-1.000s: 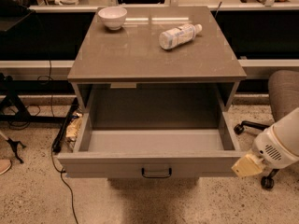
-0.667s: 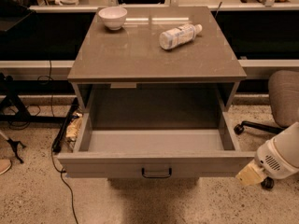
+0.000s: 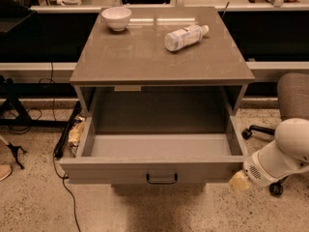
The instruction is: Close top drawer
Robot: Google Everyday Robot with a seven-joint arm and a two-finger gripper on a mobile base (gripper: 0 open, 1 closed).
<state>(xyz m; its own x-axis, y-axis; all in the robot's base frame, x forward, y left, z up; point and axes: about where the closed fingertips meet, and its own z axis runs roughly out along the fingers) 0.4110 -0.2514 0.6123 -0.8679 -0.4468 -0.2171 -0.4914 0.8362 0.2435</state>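
The top drawer (image 3: 159,170) of the grey cabinet (image 3: 161,57) stands pulled far out, and its deep box is empty. Its flat front faces me with a small black wire handle (image 3: 161,179) at centre. My white arm comes in from the right. Its gripper (image 3: 240,181), a yellowish tip, sits at the right end of the drawer front, just beside the lower right corner. It holds nothing that I can see.
On the cabinet top stand a white bowl (image 3: 116,18) at the back left and a plastic bottle (image 3: 185,36) lying on its side. An office chair (image 3: 289,100) is at the right. Cables (image 3: 65,139) and a stand base lie on the floor at the left.
The gripper has moved down and then left, closer to the right end of the drawer front. The drawer has not moved.
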